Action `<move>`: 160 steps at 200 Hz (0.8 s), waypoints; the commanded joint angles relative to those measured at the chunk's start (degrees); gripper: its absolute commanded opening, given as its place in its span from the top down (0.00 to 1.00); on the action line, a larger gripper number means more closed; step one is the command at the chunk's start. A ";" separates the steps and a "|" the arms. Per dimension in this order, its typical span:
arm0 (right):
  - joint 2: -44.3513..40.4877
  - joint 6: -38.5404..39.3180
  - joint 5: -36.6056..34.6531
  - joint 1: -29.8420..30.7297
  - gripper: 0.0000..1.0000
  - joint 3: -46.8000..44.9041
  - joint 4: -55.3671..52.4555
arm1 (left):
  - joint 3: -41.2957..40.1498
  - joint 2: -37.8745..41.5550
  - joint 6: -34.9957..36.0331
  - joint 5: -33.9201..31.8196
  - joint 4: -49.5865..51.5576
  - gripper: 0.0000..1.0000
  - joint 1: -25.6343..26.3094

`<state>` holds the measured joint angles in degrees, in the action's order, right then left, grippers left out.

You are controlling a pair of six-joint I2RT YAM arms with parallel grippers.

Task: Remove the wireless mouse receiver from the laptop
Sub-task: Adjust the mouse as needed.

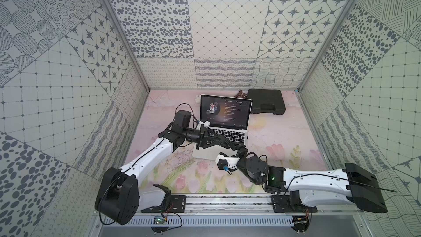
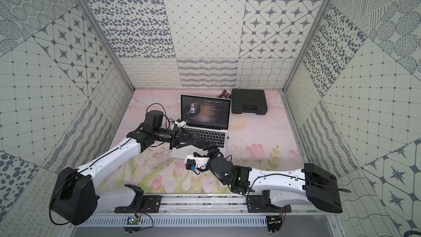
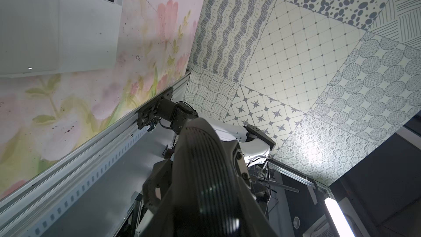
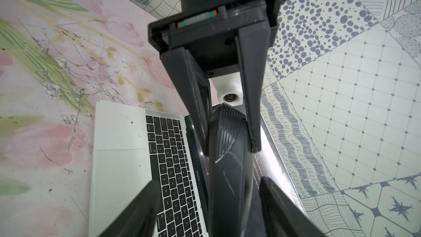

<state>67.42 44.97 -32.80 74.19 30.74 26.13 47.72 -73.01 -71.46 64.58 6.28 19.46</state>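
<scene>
**A:** Which step is in hand?

**B:** A preparatory one, it is judged. A black mouse is gripped at its ribbed end by the left gripper above the laptop. The right gripper is held with its jaws apart on either side of the mouse's glossy body and is not closed on it. A handover seems to be prepared, and the receiver has not been reached.

**A:** Where is the receiver?

**B:** It cannot be made out in any view. The laptop is set open toward the back of the tabletop, its screen turned to the robot and its long axis running across, slightly skewed. The receiver is presumed to be seated in a side port, hidden or too small to be seen.

**A:** What is called for next?

**B:** The mouse should be put aside so that a gripper is freed. The nub would then have to be pinched narrowly and drawn straight out along the port's axis, sideways from the laptop's edge, with the laptop kept from sliding.
</scene>
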 commanded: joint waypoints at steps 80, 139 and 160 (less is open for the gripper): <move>-1.89 -4.17 3.62 -3.08 0.85 5.11 -0.38 | 0.52 1.60 -2.74 5.51 -1.16 0.50 0.31; -10.28 -28.31 20.79 -14.57 0.86 9.25 -19.28 | 7.72 2.65 13.19 3.59 17.29 0.01 -3.64; -14.36 -40.41 35.63 -23.01 0.86 11.43 -27.34 | 8.80 5.04 17.23 2.39 19.07 0.00 -5.72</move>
<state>57.58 22.20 -14.66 57.82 38.44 7.75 53.39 -70.57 -68.58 66.41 14.31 16.80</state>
